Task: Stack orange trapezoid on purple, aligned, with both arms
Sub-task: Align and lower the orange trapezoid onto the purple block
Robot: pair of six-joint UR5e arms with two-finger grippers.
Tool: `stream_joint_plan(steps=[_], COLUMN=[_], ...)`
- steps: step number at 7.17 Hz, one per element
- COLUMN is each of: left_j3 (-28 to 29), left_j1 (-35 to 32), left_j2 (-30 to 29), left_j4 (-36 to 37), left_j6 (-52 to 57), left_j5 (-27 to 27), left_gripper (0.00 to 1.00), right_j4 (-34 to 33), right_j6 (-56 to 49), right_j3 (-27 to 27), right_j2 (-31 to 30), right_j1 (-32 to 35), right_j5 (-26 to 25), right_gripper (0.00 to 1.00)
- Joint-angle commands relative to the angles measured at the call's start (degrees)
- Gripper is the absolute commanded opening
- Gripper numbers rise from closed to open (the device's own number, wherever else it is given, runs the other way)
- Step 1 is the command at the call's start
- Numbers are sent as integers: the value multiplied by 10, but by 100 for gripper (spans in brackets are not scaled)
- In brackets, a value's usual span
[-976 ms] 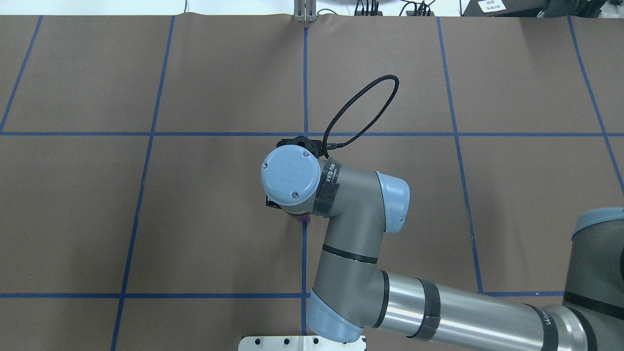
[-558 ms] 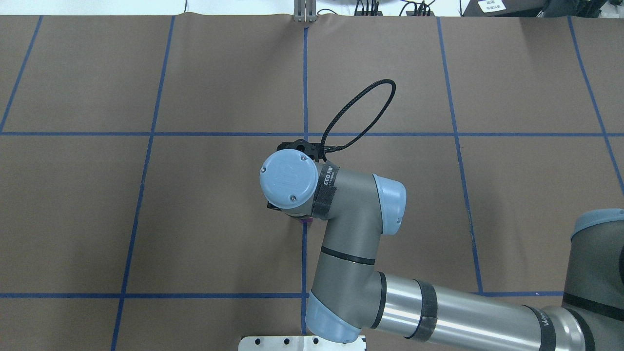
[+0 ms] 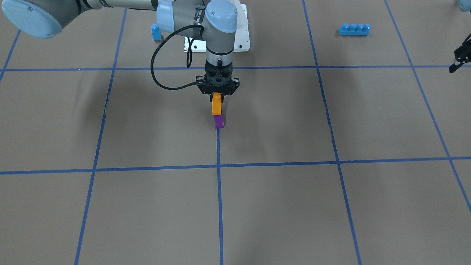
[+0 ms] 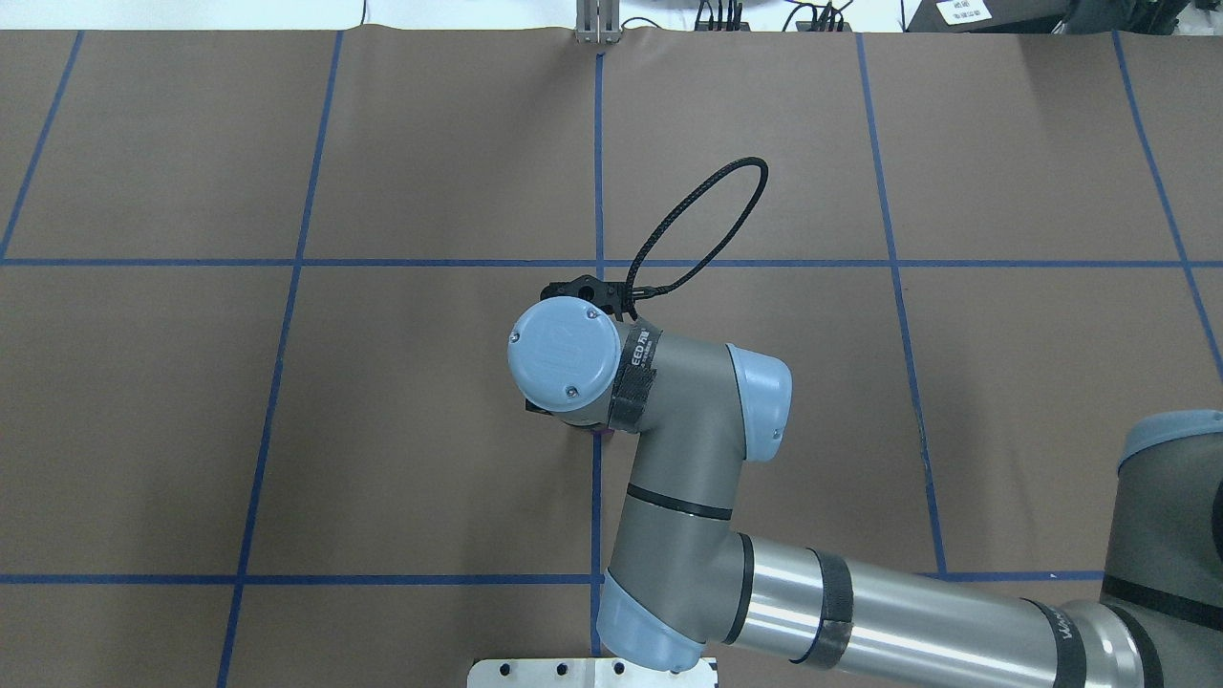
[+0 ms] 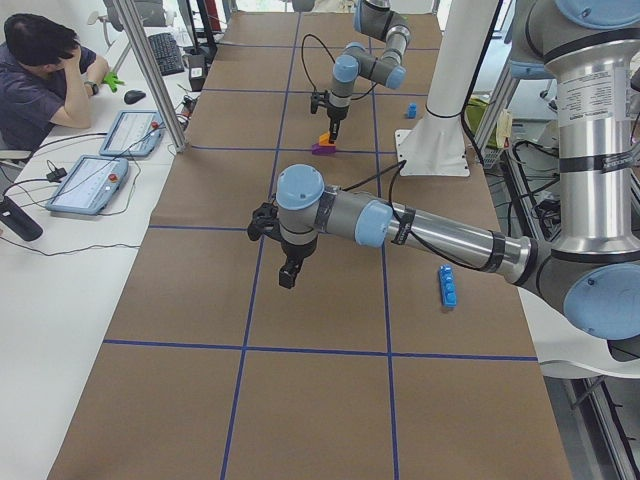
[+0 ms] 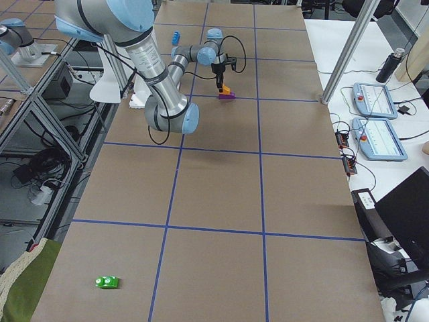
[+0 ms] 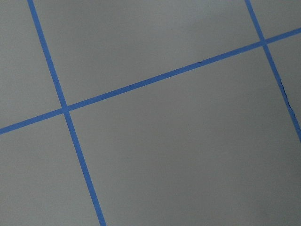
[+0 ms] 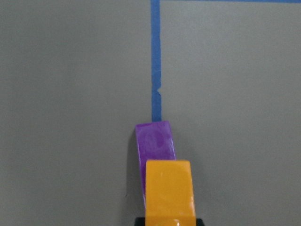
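My right gripper [image 3: 217, 97] is shut on the top of the orange trapezoid [image 3: 216, 105] and holds it just above and slightly behind the purple block [image 3: 219, 121]. The purple block stands on the mat partway along a blue tape line. In the right wrist view the orange trapezoid [image 8: 168, 188] overlaps the near part of the purple block [image 8: 155, 141]; whether they touch is unclear. In the overhead view the wrist hides the orange one and only a sliver of the purple block [image 4: 602, 433] shows. My left gripper [image 3: 460, 60] hangs at the view's right edge over bare mat; its jaws are unclear.
A small blue single-stud block [image 3: 156, 32] and a white base plate [image 3: 241, 36] lie near the robot's base. A long blue four-stud brick [image 3: 354, 29] lies on the left arm's side. A green toy [image 6: 106, 282] sits far off. An operator [image 5: 40, 70] sits beside the table.
The right wrist has come down slightly, in the overhead view covering more of the purple block. The cable loop moved with it.
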Motion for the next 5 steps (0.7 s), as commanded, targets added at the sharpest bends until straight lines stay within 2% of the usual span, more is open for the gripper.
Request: stream_joint_plan(steps=[1, 3, 5], left_j3=[-2, -3, -3], left_j1=[0, 0, 0], left_j2=[0, 0, 0], left_j4=[0, 0, 0], left_j6=[0, -1, -2], left_j5=[0, 0, 0], left_gripper=[100, 100, 100], right_j4=[15, 40, 40], right_j6=[-10, -21, -22], right_j3=[0, -4, 0], right_j2=[-2, -4, -4], right_j1=[0, -3, -2], right_j5=[-1, -6, -3], right_gripper=[0, 99, 100])
